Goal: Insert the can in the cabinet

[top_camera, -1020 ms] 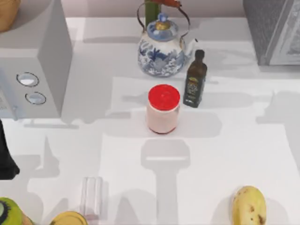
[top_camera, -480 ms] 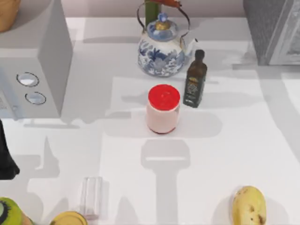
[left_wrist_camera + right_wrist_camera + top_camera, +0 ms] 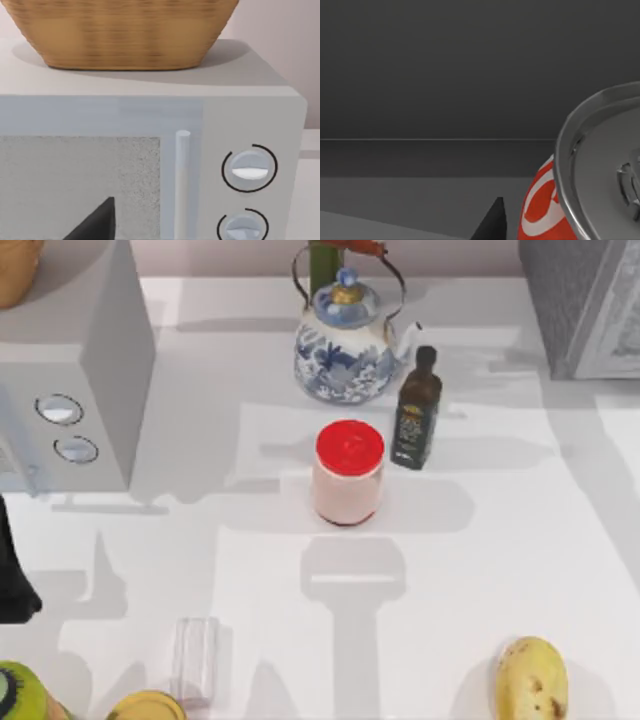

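The left arm [image 3: 15,570] idles at the bench's left edge. At the far right corner, inside the dark cabinet [image 3: 585,305], the can [image 3: 580,190] sits beside the right gripper's fingertip [image 3: 490,222]; its grip I cannot tell. Judging by this, insertion is nearly finished: release, then withdraw straight.

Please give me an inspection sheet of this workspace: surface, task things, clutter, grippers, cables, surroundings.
Surface: white table, shadowed.
Job's things: can close to the right wrist camera, before a dark grey interior; cabinet at the top view's far right.
Clutter: pink jar, oil bottle, teapot, banana, glass, dial box bearing a basket.
Grippers: left arm parked at the left edge.
Cables: nothing seen.
Surroundings: pale wall.
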`<state>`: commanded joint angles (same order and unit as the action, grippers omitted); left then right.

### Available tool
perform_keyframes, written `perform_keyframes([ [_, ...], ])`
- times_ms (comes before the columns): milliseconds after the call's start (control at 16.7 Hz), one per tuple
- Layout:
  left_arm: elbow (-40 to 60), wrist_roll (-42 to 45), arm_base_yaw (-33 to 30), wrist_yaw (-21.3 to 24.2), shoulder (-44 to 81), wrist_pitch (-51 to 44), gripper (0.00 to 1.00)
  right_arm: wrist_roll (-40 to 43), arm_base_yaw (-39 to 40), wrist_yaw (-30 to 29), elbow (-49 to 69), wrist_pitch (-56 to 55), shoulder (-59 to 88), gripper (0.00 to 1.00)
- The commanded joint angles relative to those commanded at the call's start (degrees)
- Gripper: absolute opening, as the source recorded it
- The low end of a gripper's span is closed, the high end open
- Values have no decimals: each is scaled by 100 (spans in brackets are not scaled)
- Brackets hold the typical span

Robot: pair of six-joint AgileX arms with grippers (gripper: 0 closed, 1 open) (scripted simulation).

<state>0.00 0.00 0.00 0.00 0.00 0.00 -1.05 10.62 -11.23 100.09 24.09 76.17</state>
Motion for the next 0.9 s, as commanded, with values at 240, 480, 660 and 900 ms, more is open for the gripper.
perform_keyframes([
  [240,0,0,0,0,0,0,100,-14,-53,24,184,105,191,0],
  [480,0,0,0,0,0,0,100,-15,-149,105,1311,467,1160,0],
  [660,0,0,0,0,0,0,100,-5,-203,198,2687,719,2067,0],
  [900,0,0,0,0,0,0,100,-2,-280,318,4490,1078,3197,0],
])
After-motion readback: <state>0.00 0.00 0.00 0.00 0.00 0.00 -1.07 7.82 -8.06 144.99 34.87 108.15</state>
